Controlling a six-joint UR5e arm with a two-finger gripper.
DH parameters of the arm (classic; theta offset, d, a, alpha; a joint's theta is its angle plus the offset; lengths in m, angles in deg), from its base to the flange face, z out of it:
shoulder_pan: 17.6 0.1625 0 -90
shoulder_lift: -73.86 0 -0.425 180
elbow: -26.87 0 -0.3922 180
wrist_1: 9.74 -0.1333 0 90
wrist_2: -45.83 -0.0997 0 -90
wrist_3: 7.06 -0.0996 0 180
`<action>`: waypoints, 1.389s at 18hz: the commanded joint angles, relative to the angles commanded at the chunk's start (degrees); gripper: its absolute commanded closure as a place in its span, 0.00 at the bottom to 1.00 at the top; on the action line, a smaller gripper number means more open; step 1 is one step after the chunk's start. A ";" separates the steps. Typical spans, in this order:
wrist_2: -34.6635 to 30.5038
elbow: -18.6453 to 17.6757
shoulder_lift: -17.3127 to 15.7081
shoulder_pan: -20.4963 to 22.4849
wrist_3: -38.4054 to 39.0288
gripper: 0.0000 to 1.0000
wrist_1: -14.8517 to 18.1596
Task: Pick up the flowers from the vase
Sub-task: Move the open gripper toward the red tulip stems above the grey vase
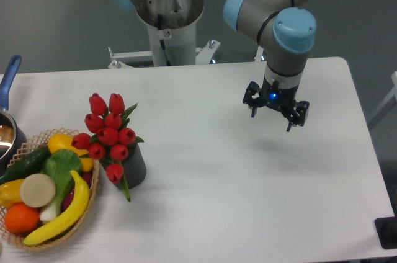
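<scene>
The flowers [107,131], a bunch of red closed tulip buds with green leaves, stand in the vase [136,167], a small dark grey cylinder at the left of the white table. The buds lean to the left and hide most of the vase's mouth. My gripper [272,116] hangs above the table's right half, far to the right of the flowers. Its fingers point down, spread apart and empty.
A woven wicker basket [90,204] with a banana, an orange, a cucumber and other fruit and vegetables sits just left of the vase, touching it or nearly so. A pot with a blue handle [10,74] is at the left edge. The robot's base [169,21] stands behind the table.
</scene>
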 joint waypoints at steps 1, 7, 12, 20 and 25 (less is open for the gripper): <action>-0.09 -0.09 0.00 0.00 0.00 0.00 0.00; 7.69 -2.79 0.18 -0.44 0.52 0.00 -4.63; 21.17 -7.56 -2.54 -1.23 0.18 0.00 -9.67; 50.59 -12.21 -2.99 -3.51 0.00 0.00 -9.76; 54.58 -14.93 -5.09 -6.24 0.00 0.00 -9.76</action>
